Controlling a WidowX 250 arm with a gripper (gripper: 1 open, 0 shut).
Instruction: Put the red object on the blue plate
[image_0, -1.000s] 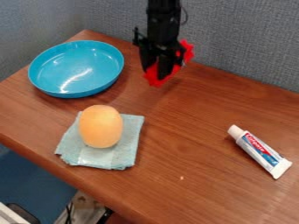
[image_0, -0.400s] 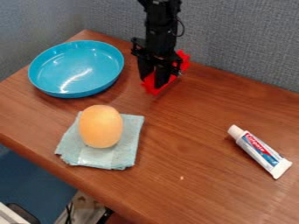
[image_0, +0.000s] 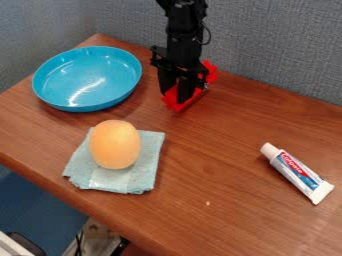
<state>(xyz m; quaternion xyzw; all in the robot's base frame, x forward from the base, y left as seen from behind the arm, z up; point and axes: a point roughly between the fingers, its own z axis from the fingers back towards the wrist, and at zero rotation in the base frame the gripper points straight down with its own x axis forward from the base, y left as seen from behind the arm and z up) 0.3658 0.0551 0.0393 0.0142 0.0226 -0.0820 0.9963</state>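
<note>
The red object (image_0: 195, 91) is a bright red block held at a slant between the black fingers of my gripper (image_0: 179, 84), which is shut on it. The arm comes down from the top edge at the back of the table. The block's lower end hangs close to the wooden tabletop; I cannot tell whether it touches. The blue plate (image_0: 56, 92), a round cyan dish with a raised rim, sits to the left of the gripper, with nothing in it and a small gap between its rim and the block.
An orange egg-shaped object (image_0: 114, 144) rests on a pale blue-green cloth (image_0: 142, 170) near the front. A white toothpaste tube (image_0: 297, 171) lies at the right. The table's front edge (image_0: 80, 200) runs diagonally below the cloth.
The gripper with the red block has sunk a little towards the tabletop and shifted slightly. Nothing else has moved.
</note>
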